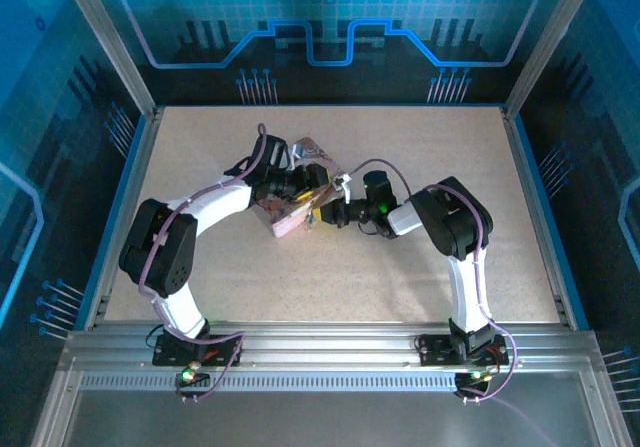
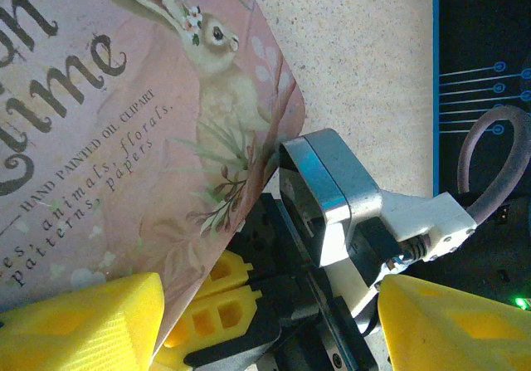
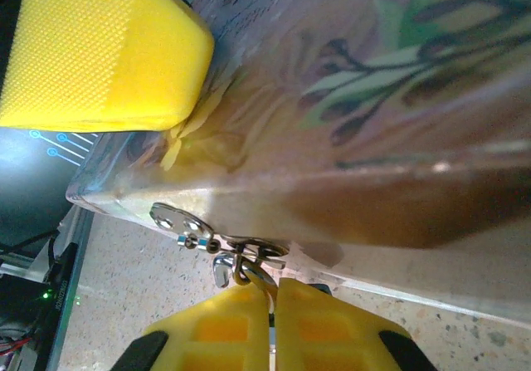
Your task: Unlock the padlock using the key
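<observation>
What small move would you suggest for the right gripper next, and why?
Probably a gentle twist of the right gripper: it is shut on a small metal piece, key or padlock I cannot tell, at the hasp of the pink tin, which the open left gripper braces.

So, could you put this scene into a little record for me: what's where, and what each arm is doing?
table: speckled beige
pink tin: mid-table, rabbit print
left end effector: open, one finger flat on the tin
right end effector: shut, tips at the tin's latch
padlock: tiny bluish piece hanging by the latch, beside those tips
key: too small to make out
</observation>
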### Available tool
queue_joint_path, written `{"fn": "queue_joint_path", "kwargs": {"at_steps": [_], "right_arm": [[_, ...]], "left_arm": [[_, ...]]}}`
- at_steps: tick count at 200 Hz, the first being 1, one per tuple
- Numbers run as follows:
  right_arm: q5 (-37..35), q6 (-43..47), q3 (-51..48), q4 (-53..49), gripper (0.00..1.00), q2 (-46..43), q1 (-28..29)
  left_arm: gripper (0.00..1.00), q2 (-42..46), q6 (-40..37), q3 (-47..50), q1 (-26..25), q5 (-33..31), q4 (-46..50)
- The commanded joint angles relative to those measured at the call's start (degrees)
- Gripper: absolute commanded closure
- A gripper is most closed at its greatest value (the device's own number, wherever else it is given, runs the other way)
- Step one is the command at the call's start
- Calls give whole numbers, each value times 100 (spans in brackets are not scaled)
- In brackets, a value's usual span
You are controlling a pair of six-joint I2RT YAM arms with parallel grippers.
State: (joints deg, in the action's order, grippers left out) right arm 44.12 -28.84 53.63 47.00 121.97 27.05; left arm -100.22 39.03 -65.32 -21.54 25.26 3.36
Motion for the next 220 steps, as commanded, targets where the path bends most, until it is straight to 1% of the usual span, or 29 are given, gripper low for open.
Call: {"fn": "queue_joint_path", "kwargs": {"at_steps": [1, 24, 59, 93, 98, 118, 220], "right_arm": [[63, -18, 79, 51, 96, 90, -2], [12, -228, -20, 329, 100, 60, -50], [-225, -696, -232, 838, 100, 2, -133], [-451, -1345, -291, 1353, 100, 70, -212], [-508, -1463, -454, 1440, 100, 85, -215], [-660, -1905, -558, 1791, 100, 133, -222], [-1367, -3060, -798, 2480, 100, 73, -182]], "left_arm": [[30, 50, 18, 103, -52, -59, 147], [30, 63, -8, 118, -50, -74, 175], [30, 141, -53, 244, -52, -145, 195], [30, 204, -71, 357, -48, -146, 183], [30, 214, -72, 371, -52, -147, 186], [30, 255, -87, 467, -69, -142, 173], [29, 302, -57, 849, -209, -187, 13]]}}
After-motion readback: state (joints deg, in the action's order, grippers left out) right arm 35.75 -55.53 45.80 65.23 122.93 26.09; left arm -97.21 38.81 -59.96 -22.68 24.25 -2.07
